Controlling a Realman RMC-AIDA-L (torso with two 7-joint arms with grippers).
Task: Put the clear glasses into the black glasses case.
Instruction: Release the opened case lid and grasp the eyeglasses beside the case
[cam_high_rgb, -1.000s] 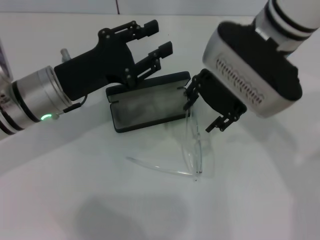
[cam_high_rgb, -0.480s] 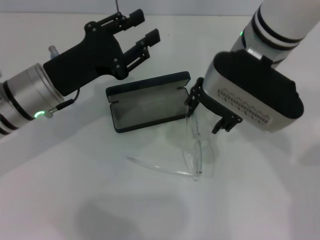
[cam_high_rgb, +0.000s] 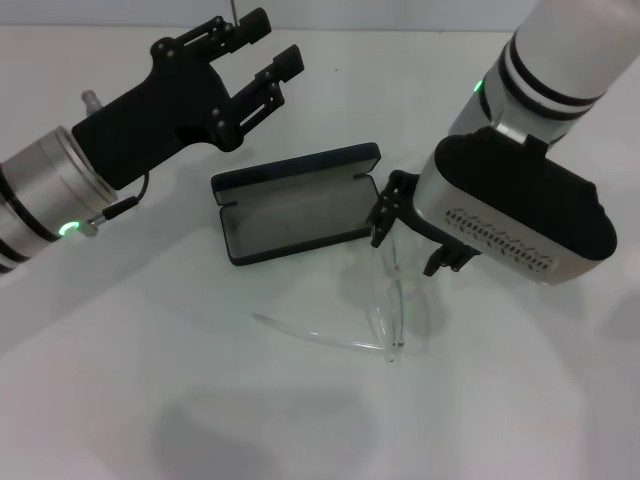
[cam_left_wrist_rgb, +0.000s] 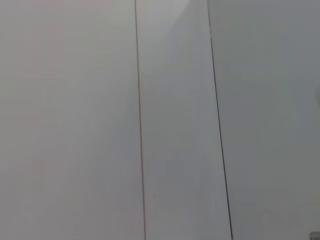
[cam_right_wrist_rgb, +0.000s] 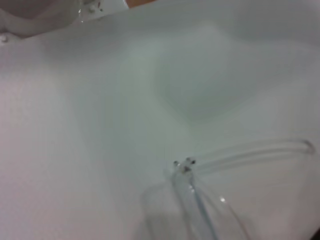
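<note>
my right pincer hangs partly open over the far end of the glasses, beside the open case. my left pincer is open too, holding nothing.

Plain white tabletop under soft even light, pale seamed wall panels behind.

One clear glasses, one black glasses case, two claws.

We cannot see where the clear glasses meet the right claw (its body covers the lens's upper end); the wrist view cuts the lens off, blurred.
</note>
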